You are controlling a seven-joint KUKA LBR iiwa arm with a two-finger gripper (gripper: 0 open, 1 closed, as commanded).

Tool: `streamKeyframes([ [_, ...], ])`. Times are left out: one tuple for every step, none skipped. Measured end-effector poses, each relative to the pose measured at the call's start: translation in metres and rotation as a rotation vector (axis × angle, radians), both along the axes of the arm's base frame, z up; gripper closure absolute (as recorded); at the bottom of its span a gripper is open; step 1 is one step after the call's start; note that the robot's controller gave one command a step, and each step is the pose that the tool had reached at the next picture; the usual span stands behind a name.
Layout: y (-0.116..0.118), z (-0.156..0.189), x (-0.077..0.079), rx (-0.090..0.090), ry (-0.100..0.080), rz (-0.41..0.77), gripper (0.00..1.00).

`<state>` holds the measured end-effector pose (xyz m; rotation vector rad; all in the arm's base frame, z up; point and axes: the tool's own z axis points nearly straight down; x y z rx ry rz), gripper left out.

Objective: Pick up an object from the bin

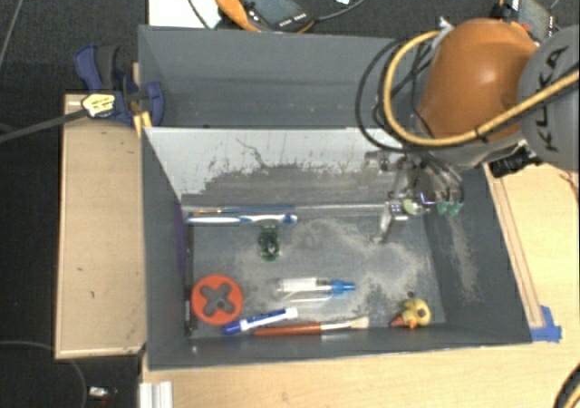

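- apparently the reach was not yet made: the gripper (396,214) hung above bare floor at the back right of the bin (471,261), and i could not tell whether its jaws were open or closed.
- nearest lay a toothbrush (240,216) to its left, and a yellow toy duck (415,312) by the front wall.
- next, i judged, it needed to centre over one and descend.

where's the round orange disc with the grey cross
In the camera view the round orange disc with a grey cross lies in the near-left corner of the grey metal bin, just left of the blue-and-white pen.
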<state>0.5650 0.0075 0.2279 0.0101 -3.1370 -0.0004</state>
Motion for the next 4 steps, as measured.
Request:
streamKeyframes([
  [0.0, 0.004, 0.001, 0.0, -0.008, 0.0, 0.0],
  [0.053, -0.129, -0.065, 0.001, -0.01, 0.185, 0.0],
  [0.065, -0.075, -0.08, -0.002, -0.026, 0.267, 0.0],
  [0.055, -0.128, -0.084, 0.002, -0.004, 0.159, 0.0],
])
